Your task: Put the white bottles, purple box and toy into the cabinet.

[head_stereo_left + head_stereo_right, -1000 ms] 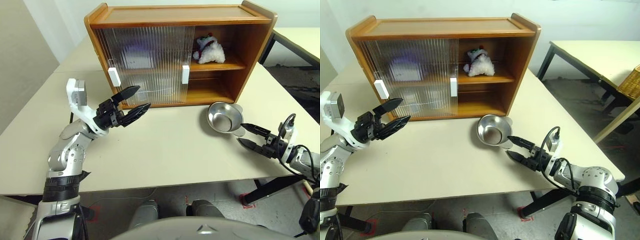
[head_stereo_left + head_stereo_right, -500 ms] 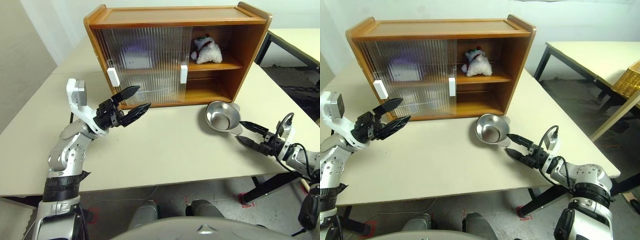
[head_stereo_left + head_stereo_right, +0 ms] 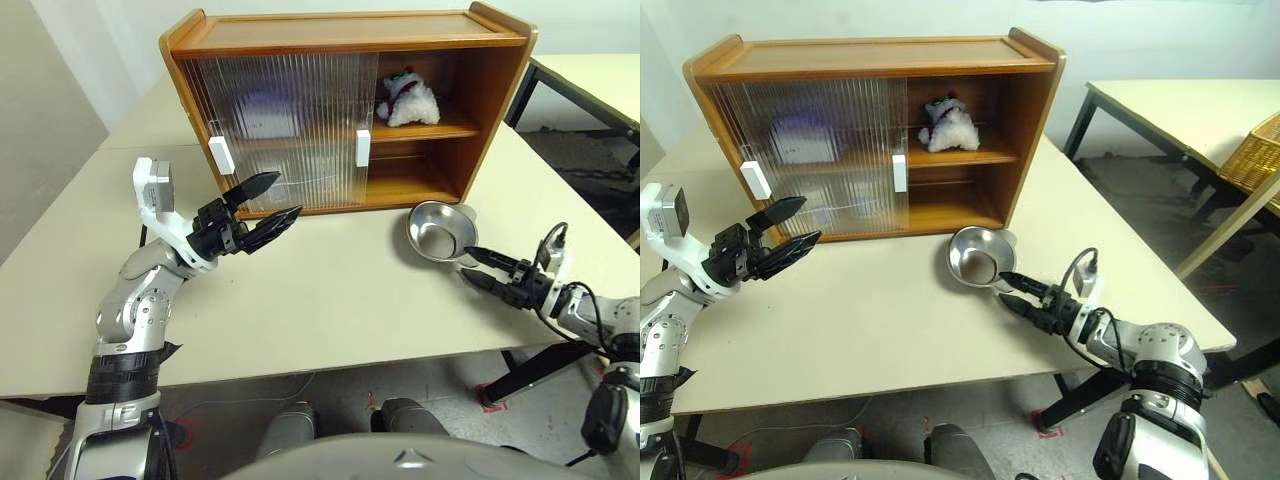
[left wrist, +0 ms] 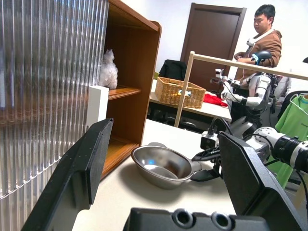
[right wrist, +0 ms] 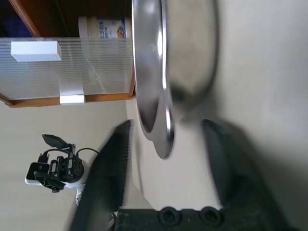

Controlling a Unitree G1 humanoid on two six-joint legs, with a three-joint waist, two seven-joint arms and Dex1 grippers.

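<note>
- Fingers of the right gripper (image 3: pixel 1008 292) stood apart, one above and one below the near rim of the steel bowl (image 3: pixel 980 256), with the rim edge between them; whether they pinched it could not be told.
- Fingers of the left gripper (image 3: pixel 272 202) were spread wide and held nothing, raised above the table (image 3: pixel 330 300) toward its left side, tips aimed at the cabinet front.
- Bowl sat on the table just in front of the cabinet's (image 3: pixel 350 40) open right end, near the table's right edge.
- Toy (image 3: pixel 408 98) sat on the upper shelf in that open right section.
- Ribbed sliding doors covered the left and middle; a purple shape (image 3: pixel 805 140) showed blurred behind them on the upper shelf.
- One white bottle (image 5: pixel 105 27) stood on the lower shelf, just past the door edge.
</note>
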